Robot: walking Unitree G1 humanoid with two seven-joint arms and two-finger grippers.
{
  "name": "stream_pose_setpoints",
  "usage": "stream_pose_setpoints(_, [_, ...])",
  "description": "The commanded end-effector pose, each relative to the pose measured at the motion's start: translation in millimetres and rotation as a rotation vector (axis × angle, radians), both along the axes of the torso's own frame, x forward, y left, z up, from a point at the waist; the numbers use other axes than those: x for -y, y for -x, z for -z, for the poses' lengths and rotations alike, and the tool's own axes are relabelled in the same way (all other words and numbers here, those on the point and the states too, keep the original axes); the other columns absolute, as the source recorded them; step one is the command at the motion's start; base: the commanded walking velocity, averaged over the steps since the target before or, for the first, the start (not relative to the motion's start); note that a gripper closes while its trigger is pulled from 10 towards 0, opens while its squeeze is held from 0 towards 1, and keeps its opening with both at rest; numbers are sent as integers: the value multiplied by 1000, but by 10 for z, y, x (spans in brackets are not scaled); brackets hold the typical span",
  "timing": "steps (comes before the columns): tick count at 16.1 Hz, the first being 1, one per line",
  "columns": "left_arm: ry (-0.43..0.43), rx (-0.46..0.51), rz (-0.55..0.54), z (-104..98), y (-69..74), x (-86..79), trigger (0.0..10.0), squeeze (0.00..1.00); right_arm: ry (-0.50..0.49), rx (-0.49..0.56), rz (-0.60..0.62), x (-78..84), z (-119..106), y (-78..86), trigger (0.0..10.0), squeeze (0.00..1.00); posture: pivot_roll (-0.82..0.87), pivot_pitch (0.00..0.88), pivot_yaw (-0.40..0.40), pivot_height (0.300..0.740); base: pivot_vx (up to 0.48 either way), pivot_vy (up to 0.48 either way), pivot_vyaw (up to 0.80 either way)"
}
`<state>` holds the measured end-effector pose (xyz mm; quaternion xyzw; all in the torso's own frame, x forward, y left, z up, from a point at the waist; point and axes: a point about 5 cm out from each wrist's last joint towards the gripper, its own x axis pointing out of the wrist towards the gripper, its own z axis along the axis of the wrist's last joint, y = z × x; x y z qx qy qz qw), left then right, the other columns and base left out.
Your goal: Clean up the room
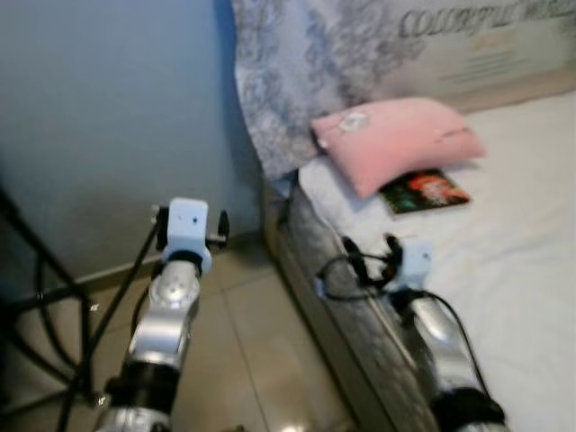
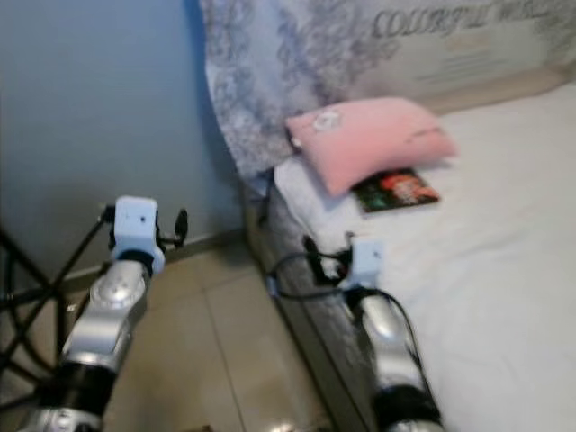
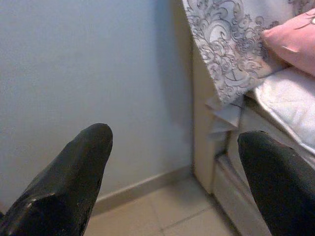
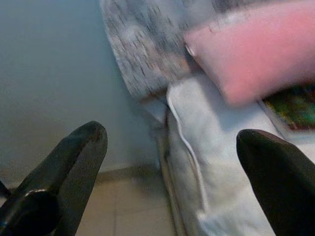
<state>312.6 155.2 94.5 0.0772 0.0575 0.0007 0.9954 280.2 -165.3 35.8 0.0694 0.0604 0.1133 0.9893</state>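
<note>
Soft pink pillow [image 1: 396, 139]: on white bed [image 1: 522, 270], over what looks like 1 colourful book [image 1: 425, 190]
Left gripper [image 1: 189, 219]: fingers apart, empty
Right gripper [image 1: 371, 250]: fingers apart, empty

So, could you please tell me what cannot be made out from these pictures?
- Book on the bed: its far part is hidden under the pink pillow; the cover is too blurred to read in the eye views.
- Headboard lettering: cut off by the top edge and blurred.
- Black metal stand: cut off at the left edge, so what it is stays unclear.
</note>
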Motion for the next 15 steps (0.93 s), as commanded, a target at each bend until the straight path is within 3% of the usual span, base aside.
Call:
stream_pose_setpoints(1, [-19,-16,-4,34,9,-29,10000,0,-5,-17,12,19,35,8,10000,0,112,0,0,740,0,0,456])
stream_pose_setpoints(4, [-77,-2,4,28,-38,-4,10000,0,-13,-16,39,57,28,-2,10000,0,106,0,-1,740,0,0,456])
stream_pose_setpoints(10, [-65,53,-24,-73,-83,-40,10000,0,-6,-29,30,50,75,25,10000,0,119,0,-11,740,0,0,453])
stream_pose_setpoints(13, [-48,52,-74,-67,-62,-119,10000,0,-14,-38,-21,-4,74,22,10000,0,126,0,-14,740,480,0,165])
stream_pose_setpoints(15, [-10,63,-92,-69,-51,-149,10000,0,-31,-50,40,62,96,12,10000,0,135,0,-18,740,480,0,0])
